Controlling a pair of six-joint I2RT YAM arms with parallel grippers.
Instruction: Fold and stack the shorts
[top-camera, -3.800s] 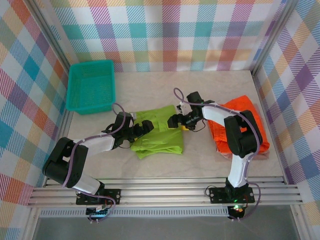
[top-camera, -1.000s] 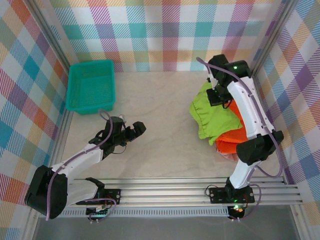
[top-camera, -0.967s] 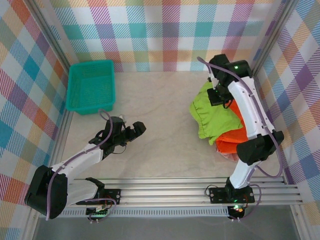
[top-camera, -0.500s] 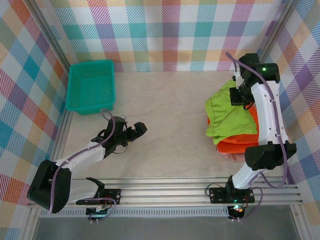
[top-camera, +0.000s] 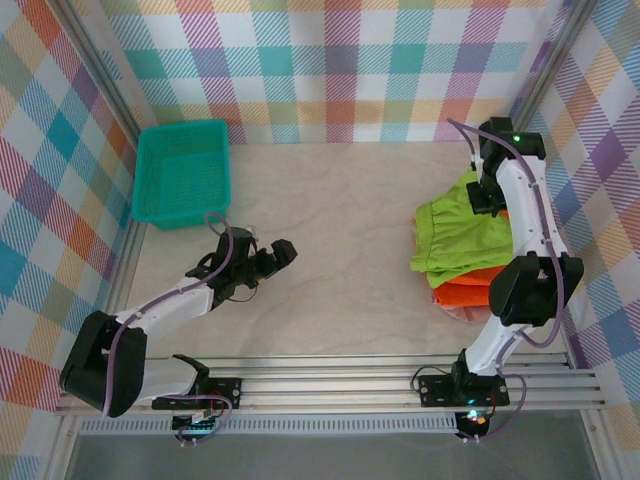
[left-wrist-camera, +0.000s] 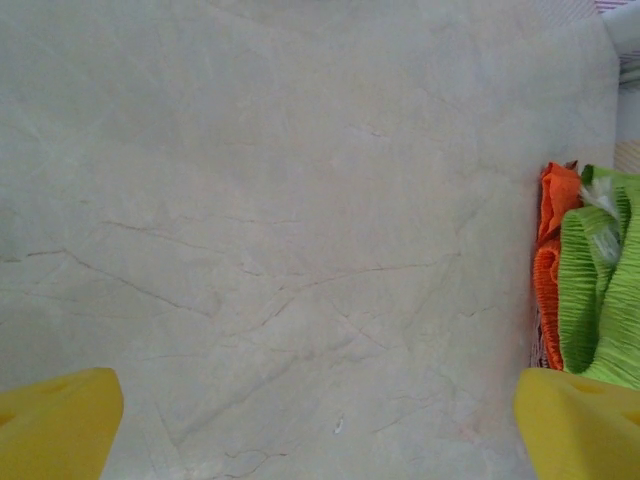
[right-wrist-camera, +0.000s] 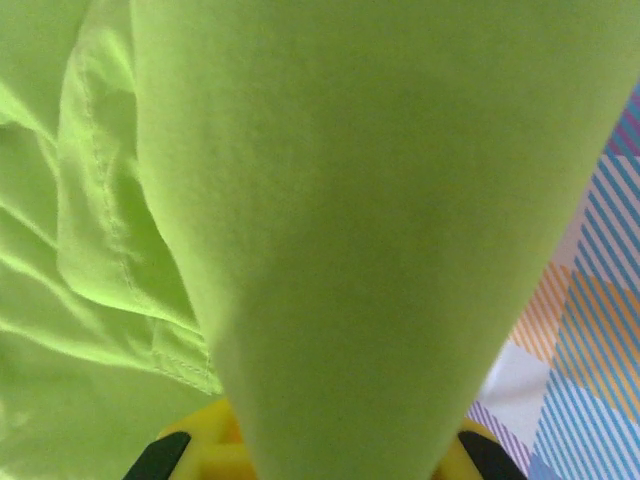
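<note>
Top external view is showing the right gripper (top-camera: 487, 197) hanging far to the right of the teal basket (top-camera: 182, 172), its jaws pinching tight on the far edge of the lime green shorts (top-camera: 455, 235). That green cloth is lying folded on top of the bright orange shorts (top-camera: 470, 292), which are sticking out beneath it on the side nearer the arm bases, the whole pile sitting at the opposite end of the table (top-camera: 340, 200) from the basket. Right wrist view is showing the right gripper (right-wrist-camera: 320, 460) with green fabric (right-wrist-camera: 330, 200) rising out from between its yellow fingers and draping over the lens. Below and slightly right of the basket, the left gripper (top-camera: 280, 255) is hovering with its jaws spread wide and grasping nothing. Left wrist view is showing the left gripper (left-wrist-camera: 318, 430) over bare tabletop, with the green (left-wrist-camera: 600, 290) and orange (left-wrist-camera: 550, 270) edges stacked at the right margin.
</note>
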